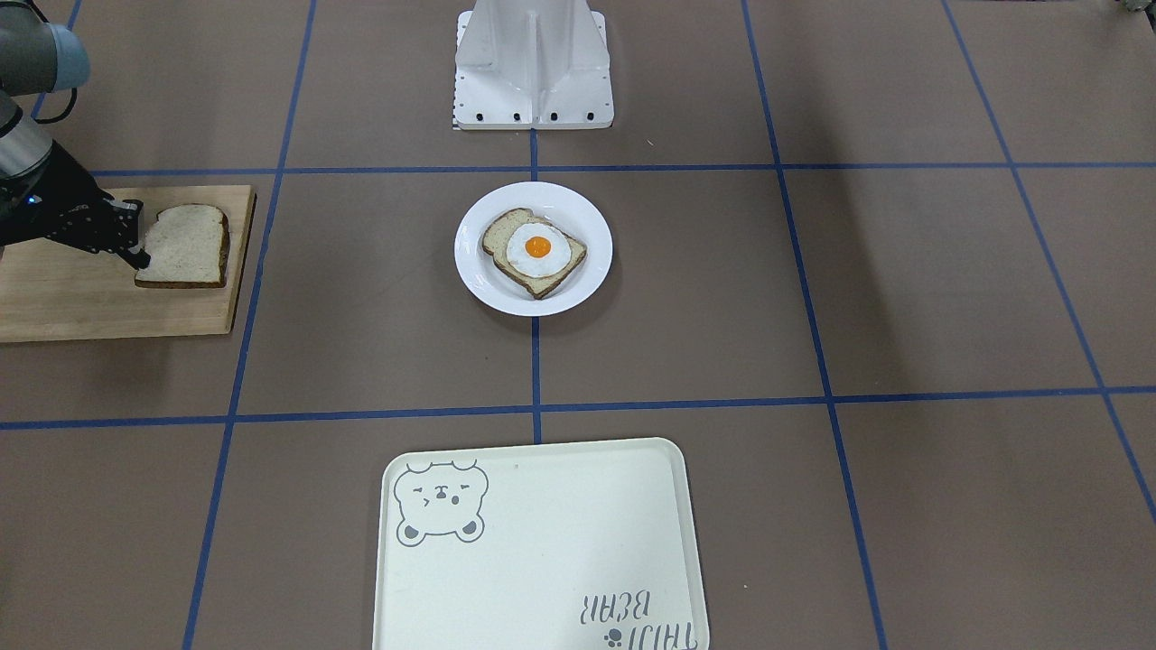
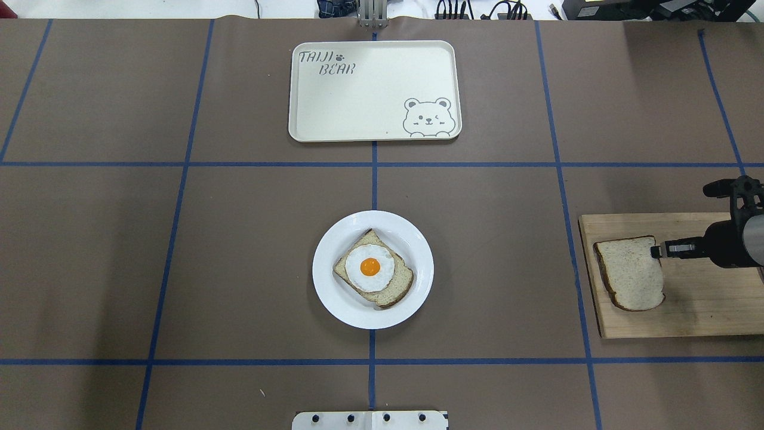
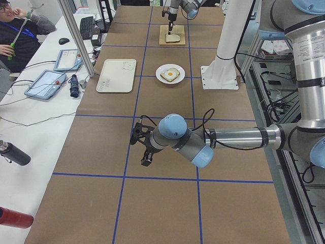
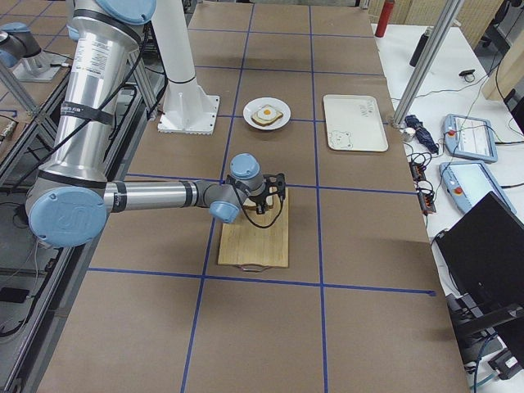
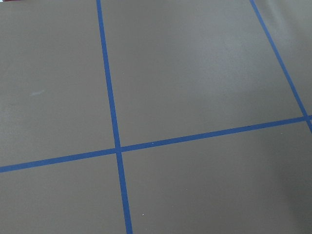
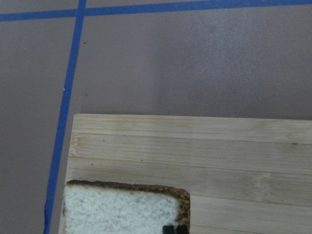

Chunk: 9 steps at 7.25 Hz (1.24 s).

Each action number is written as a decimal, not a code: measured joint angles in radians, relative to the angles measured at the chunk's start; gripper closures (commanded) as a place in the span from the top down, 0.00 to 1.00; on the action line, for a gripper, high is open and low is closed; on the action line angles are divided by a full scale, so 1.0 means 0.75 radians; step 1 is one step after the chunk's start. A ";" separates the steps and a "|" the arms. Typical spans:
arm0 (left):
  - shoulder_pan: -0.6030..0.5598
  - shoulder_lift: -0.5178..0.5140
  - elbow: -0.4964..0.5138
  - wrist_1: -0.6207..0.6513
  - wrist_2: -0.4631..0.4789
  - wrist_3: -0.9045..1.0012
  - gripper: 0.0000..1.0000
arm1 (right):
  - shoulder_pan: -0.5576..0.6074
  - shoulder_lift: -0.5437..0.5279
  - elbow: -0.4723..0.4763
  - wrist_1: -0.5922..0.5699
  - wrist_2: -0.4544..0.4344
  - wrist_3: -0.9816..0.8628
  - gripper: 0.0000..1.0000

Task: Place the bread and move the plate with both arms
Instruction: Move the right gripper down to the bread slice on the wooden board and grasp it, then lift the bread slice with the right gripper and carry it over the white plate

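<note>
The bread (image 1: 185,246) lies flat on a wooden cutting board (image 1: 81,298) at the robot's right end of the table; it also shows in the overhead view (image 2: 630,280). My right gripper (image 2: 656,251) slants down to the bread's outer edge. In the right wrist view its tips (image 6: 174,229) stand close together, shut, at the crust corner of the bread (image 6: 122,209). The white plate (image 2: 325,292) sits mid-table and bears a slice with a fried egg (image 2: 370,267). My left gripper (image 3: 145,160) hangs over bare table far from the plate; it is wide open.
A cream tray with a bear drawing (image 2: 370,89) lies beyond the plate on the operators' side. The robot's white base (image 1: 533,72) stands behind the plate (image 1: 470,271). Blue tape lines cross the brown table. The left wrist view holds only table and tape.
</note>
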 measured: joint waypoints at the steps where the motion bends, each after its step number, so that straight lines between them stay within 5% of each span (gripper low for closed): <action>1: 0.000 0.000 0.000 0.000 0.000 0.000 0.99 | 0.047 0.001 0.002 0.021 0.069 -0.004 0.00; 5: 0.000 0.000 -0.001 0.000 0.001 -0.001 0.99 | 0.287 0.048 -0.004 0.139 0.461 0.004 0.00; 9: 0.000 0.000 -0.003 0.000 -0.002 -0.001 0.99 | 0.290 0.401 -0.013 0.118 0.517 0.019 0.00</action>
